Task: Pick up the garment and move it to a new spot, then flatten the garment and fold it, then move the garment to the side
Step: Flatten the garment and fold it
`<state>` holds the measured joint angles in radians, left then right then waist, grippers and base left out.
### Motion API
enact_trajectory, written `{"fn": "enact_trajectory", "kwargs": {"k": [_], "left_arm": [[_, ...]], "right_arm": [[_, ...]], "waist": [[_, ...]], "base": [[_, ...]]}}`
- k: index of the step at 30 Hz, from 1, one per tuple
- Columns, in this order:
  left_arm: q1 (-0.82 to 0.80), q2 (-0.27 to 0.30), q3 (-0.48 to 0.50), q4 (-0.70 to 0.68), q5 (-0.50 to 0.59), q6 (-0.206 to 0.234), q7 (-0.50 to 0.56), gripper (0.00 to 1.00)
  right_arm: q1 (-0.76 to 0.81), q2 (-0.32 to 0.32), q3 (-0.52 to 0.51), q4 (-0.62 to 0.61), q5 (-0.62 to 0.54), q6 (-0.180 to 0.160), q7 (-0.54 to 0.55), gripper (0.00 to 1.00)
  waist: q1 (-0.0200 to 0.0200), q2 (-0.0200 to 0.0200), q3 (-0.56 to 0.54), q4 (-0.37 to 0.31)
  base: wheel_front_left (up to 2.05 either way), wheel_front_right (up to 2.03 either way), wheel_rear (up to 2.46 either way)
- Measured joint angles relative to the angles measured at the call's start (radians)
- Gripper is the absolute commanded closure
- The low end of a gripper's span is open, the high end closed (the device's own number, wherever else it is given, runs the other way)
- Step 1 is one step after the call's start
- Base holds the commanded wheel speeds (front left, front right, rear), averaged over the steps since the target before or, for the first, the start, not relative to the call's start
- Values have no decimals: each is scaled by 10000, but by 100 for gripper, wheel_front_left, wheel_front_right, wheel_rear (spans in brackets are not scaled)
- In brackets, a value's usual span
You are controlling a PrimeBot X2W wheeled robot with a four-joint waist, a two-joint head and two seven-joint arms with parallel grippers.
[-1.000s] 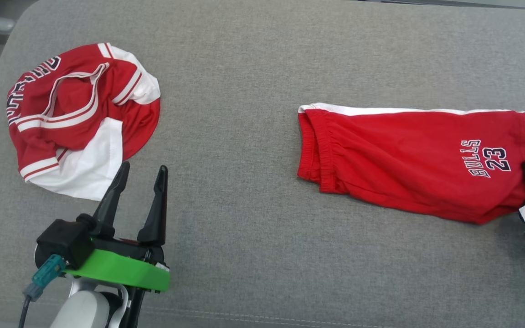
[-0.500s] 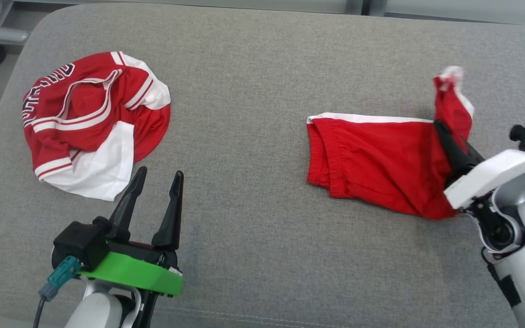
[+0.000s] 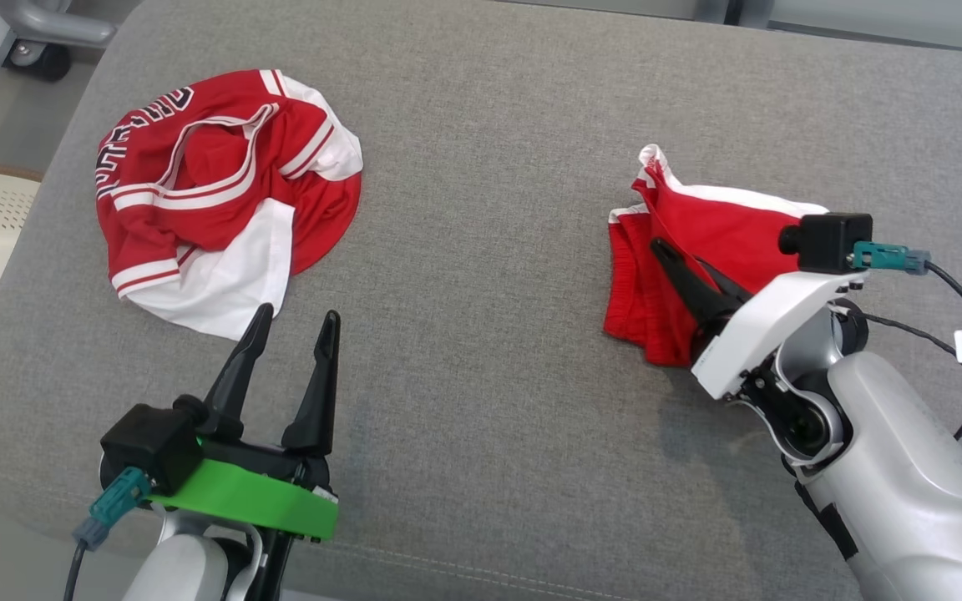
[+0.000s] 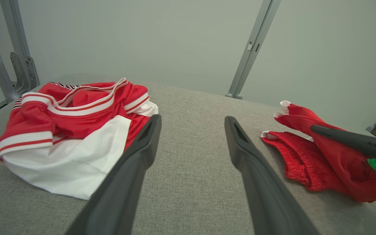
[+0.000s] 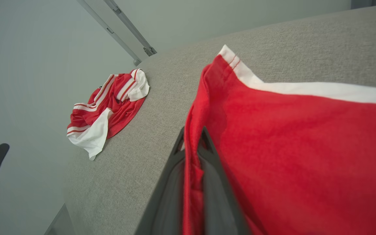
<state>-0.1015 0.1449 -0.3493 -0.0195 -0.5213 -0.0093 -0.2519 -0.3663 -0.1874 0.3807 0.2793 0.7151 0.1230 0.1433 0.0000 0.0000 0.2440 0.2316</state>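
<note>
Right end effector clamping shorts, grey cushion, wall

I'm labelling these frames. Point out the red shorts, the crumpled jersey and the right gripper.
red shorts (image 3: 631, 292): head view, gathered waistband.
crumpled jersey (image 3: 222, 275): head view, white lower panel.
right gripper (image 3: 660, 246): head view, fingertips shut on the shorts.

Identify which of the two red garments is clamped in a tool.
The red shorts, pinched by the shut right tool; the striped jersey lies loose, ungripped, near the open left tool.
</note>
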Motion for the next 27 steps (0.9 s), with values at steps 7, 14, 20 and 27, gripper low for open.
{"fn": "enact_trajectory", "kwargs": {"k": [7,14,20,27], "left_arm": [[0,10,213,23,56,0,0,0],[4,161,441,-17,174,4,0,0],[17,291,629,-255,245,13,0,0],[23,297,552,-286,257,8,0,0]], "right_arm": [[-395,387,376,253,-359,-13,-4,0],[-735,566,422,-205,-640,-4,-508,0],[-439,-577,-226,-451,-1193,-453,-855,0],[590,-1057,-686,50,-1129,-723,-869,0]], "waist": [[0,0,146,49],[0,0,161,-301],[0,0,125,-763],[0,0,197,-1065]], "base": [[0,0,0],[0,0,0],[0,0,0],[0,0,0]]}}
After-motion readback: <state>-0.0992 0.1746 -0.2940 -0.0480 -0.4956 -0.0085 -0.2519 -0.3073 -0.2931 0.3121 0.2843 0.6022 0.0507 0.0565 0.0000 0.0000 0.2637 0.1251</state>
